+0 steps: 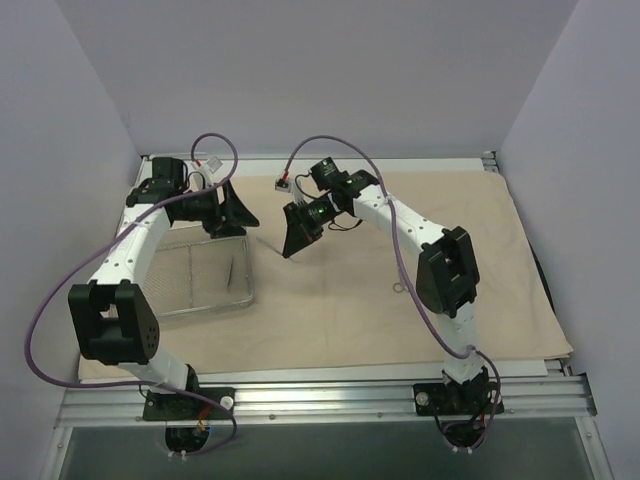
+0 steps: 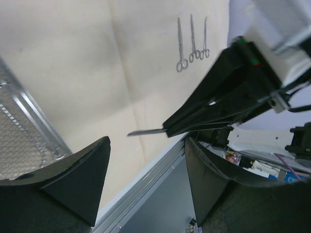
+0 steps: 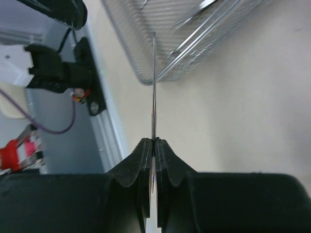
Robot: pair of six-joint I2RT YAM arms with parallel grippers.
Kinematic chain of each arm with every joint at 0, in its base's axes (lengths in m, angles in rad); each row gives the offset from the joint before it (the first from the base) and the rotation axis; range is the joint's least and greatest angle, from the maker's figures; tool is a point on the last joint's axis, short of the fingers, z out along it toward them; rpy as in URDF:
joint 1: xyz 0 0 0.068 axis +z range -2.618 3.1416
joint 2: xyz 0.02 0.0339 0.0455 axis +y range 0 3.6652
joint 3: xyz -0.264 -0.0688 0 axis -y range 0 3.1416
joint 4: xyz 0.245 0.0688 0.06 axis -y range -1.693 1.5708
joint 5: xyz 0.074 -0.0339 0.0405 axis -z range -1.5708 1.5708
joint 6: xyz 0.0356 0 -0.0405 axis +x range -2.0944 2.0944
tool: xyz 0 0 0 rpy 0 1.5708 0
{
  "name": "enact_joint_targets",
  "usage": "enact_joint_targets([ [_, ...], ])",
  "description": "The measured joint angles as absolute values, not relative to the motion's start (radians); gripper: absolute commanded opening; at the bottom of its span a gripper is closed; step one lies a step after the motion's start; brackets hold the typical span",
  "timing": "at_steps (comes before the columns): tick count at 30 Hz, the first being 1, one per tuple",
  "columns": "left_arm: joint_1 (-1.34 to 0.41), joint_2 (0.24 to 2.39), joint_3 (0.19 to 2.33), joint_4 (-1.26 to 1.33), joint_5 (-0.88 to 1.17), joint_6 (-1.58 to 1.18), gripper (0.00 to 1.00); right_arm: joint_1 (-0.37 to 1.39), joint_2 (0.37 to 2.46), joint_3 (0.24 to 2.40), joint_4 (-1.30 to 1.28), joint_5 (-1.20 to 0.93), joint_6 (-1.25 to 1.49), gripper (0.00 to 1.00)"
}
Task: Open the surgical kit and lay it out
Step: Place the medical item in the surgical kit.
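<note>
Left gripper [image 2: 146, 160]: we find jaws wide apart, raised near the tray [image 1: 205, 308].
Right gripper [image 3: 153, 145]: we find it clamped on a thin instrument [image 3: 153, 87].

In the right wrist view the wire-mesh tray [image 3: 127, 43] is cut off by the top edge, and the instruments [image 3: 194, 12] inside it are blurred, so their number is not clear. The thin instrument [image 3: 153, 87] pointing toward the tray shows a long thin shaft, and only the rest is hidden between the pressed-together fingers of the right gripper [image 3: 153, 141]. In the top view the left gripper [image 1: 232, 215] covers the tray's far right corner, and the tray's content is too small to tell.
</note>
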State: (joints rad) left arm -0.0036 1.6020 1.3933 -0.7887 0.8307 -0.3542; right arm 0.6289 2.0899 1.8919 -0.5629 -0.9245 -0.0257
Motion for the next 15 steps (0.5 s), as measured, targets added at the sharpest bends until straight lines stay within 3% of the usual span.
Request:
enact_joint_targets([
  [7,-0.086,1.53,1.35,-0.727,0.921,-0.327,0.71,0.618,2.039,1.745,-0.548,-1.142,0.017,0.0],
  [15,-0.165,1.43,1.313,-0.731,0.952,-0.246,0.72,0.596,1.797,1.532,-0.416,-1.277,0.16,0.0],
])
